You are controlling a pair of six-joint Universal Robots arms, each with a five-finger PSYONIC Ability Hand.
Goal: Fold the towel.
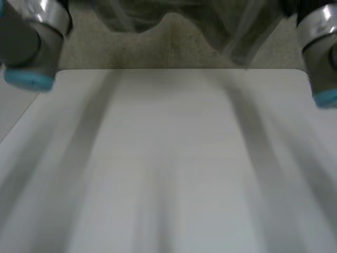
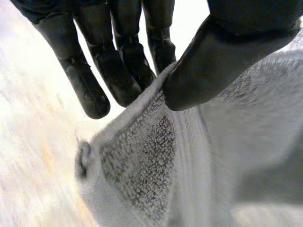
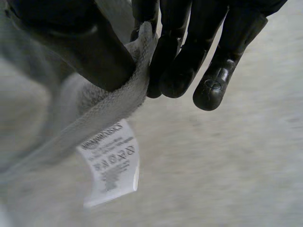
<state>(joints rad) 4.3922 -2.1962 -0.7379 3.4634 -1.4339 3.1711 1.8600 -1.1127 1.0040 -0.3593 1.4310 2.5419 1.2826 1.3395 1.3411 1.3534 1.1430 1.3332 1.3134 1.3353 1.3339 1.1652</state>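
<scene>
The grey terry towel point(image 2: 189, 161) hangs from my left hand point(image 2: 222, 52), whose thumb presses its top edge against the fingers point(image 2: 113, 71) close to a corner. My right hand point(image 3: 85, 47) pinches another part of the towel's edge point(image 3: 109, 106) between thumb and fingers point(image 3: 189, 61). A white care label point(image 3: 111, 163) dangles from the towel just below that grip. Both hands are shut on the cloth, which is lifted off the surface.
The white table point(image 1: 168, 158) stretches ahead in the head view, with my left arm's joint point(image 1: 31, 37) and right arm's joint point(image 1: 321, 47) at its far corners. A blurred grey shape point(image 1: 174, 16) sits beyond the table's far edge, over beige floor point(image 1: 105, 52).
</scene>
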